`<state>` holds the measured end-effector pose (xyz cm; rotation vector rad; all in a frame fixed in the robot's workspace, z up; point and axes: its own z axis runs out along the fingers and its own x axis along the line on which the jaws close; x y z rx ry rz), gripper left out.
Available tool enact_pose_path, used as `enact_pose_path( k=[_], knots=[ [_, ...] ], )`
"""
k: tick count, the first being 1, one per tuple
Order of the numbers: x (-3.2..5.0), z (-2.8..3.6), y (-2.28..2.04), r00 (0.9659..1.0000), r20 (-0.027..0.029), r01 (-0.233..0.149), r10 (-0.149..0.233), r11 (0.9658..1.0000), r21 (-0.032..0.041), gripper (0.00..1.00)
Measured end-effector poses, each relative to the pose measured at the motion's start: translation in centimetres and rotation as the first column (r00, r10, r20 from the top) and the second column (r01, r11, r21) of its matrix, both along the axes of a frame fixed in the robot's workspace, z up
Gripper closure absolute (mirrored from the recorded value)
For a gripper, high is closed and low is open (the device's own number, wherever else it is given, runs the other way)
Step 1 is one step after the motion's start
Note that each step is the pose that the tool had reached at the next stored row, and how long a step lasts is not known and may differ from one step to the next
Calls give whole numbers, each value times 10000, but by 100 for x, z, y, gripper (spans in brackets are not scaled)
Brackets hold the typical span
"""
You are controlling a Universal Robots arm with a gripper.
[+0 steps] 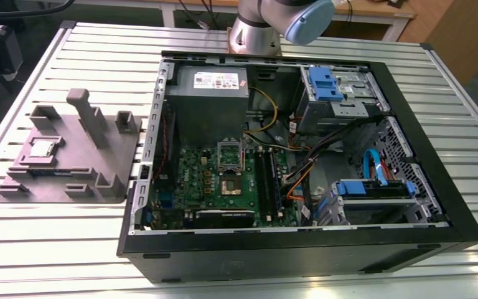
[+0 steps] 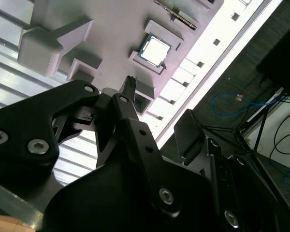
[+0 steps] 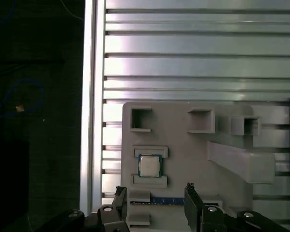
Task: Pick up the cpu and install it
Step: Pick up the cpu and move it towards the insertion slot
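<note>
The cpu (image 1: 42,148) is a small silver square chip lying flat in a recess of the grey fixture (image 1: 98,168), at the exterior view's left. Both wrist views look down on the cpu (image 3: 148,166) (image 2: 155,50) from well above. My gripper (image 3: 154,191) (image 2: 159,102) is open, with nothing between its black fingers (image 3: 190,189). It hangs over the fixture edge beside the cpu without touching it. Inside the open computer case (image 1: 438,187), the motherboard's socket (image 1: 231,185) lies bare with its lid (image 1: 229,153) raised.
Upright grey posts (image 1: 79,103) rise from the fixture near the cpu. A narrow blue strip (image 3: 166,200) lies in the fixture by the fingers. The case holds a grey power supply (image 1: 210,93), blue drive brackets (image 1: 323,84) and cables. The slatted table's edge (image 3: 94,96) runs close by.
</note>
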<state>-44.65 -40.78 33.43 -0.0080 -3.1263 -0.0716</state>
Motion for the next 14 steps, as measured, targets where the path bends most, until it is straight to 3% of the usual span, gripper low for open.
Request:
enact_pose_path(
  k=[5, 14],
  knots=[
    [-18, -70, -1, 10000, 96, -2, 2, 10000, 2, 41],
    [-53, -224, -1, 9997, 94, -214, 214, 9998, 1, 41]
  ],
)
